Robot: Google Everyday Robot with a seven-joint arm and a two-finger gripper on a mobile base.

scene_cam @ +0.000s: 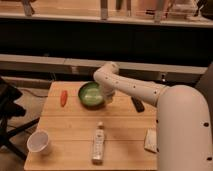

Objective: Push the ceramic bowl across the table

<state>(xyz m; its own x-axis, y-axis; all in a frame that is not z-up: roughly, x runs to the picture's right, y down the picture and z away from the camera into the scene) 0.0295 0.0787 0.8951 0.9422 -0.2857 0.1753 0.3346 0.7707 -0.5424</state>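
Note:
The green ceramic bowl (pixel 91 95) sits at the far middle of the light wooden slatted table (pixel 120 125). My white arm reaches in from the right and bends down to the bowl. The gripper (pixel 109 98) is low at the bowl's right rim, shut, right against the rim's edge. Whether it touches or pinches the rim I cannot tell.
A red-orange carrot-like item (pixel 63 98) lies left of the bowl. A black object (pixel 137 104) lies to the right of the gripper. A white paper cup (pixel 39 142) stands front left, a bottle (pixel 98 143) lies front centre, and a white packet (pixel 150 140) lies front right. A dark chair (pixel 9 117) is at the left.

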